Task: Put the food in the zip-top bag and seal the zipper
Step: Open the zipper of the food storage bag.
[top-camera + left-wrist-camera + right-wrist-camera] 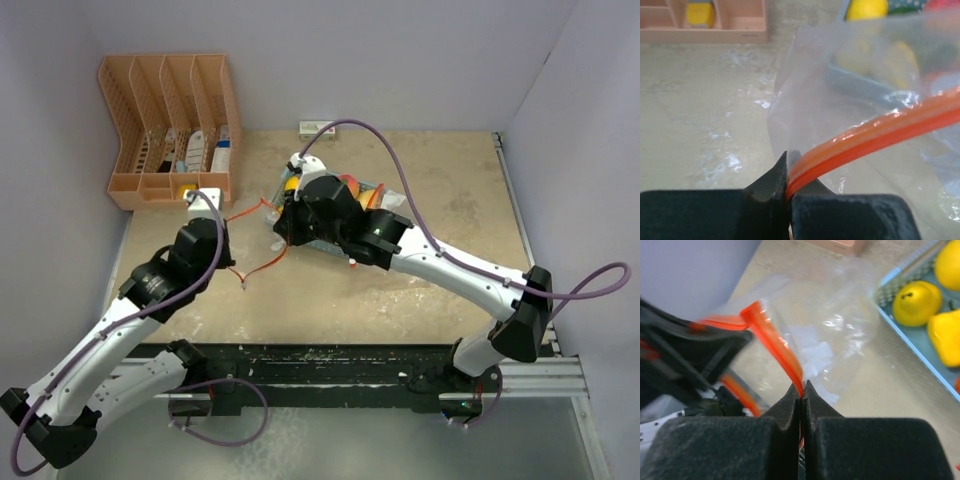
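Both the left gripper [786, 187] and right gripper [802, 395] are clamped on the zipper [875, 132] of the zip-top bag [830, 85]; food [916, 302] is kept in a basket [915, 347] right of the rack [165, 110], on a scuffed tabletop [400, 290] between pale walls [400, 60].

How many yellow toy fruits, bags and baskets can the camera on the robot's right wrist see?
Yellow toy fruits: 3
Zip-top bag: 1
Blue basket: 1
Total: 5
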